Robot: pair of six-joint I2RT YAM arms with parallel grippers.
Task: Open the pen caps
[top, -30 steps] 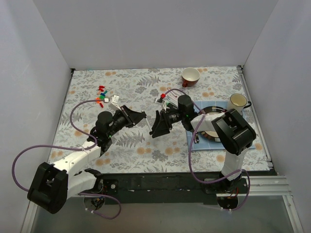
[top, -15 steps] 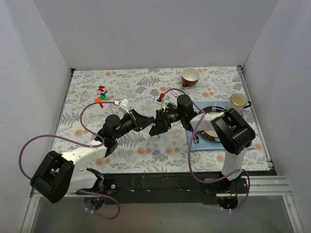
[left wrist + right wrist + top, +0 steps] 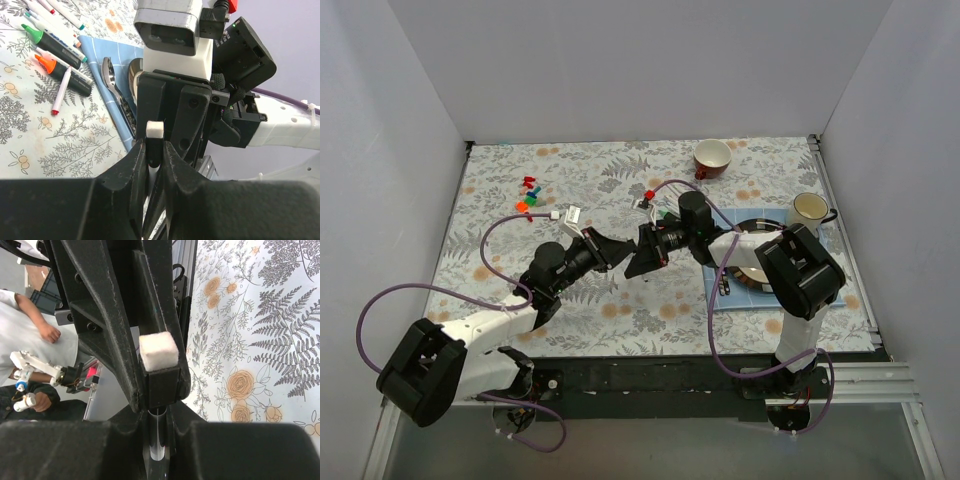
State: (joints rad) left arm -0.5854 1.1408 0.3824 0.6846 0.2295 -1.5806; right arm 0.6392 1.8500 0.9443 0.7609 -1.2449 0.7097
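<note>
**Meeting above the cloth.** My left pincer (image 3: 154,146) stayed clamped on the pen (image 3: 155,131), which it had carried inward. My right pincer (image 3: 157,416), wide apart a second earlier, had closed round the pen's other end. The cap itself was in view, and in my judgement it was ready to be pulled off.

Cannot see most of the pen (image 3: 157,440), buried between blurred fingers (image 3: 100,450). Cannot count the caps (image 3: 528,195) from above. Cannot follow spare pens (image 3: 67,15) past the top edge.
</note>
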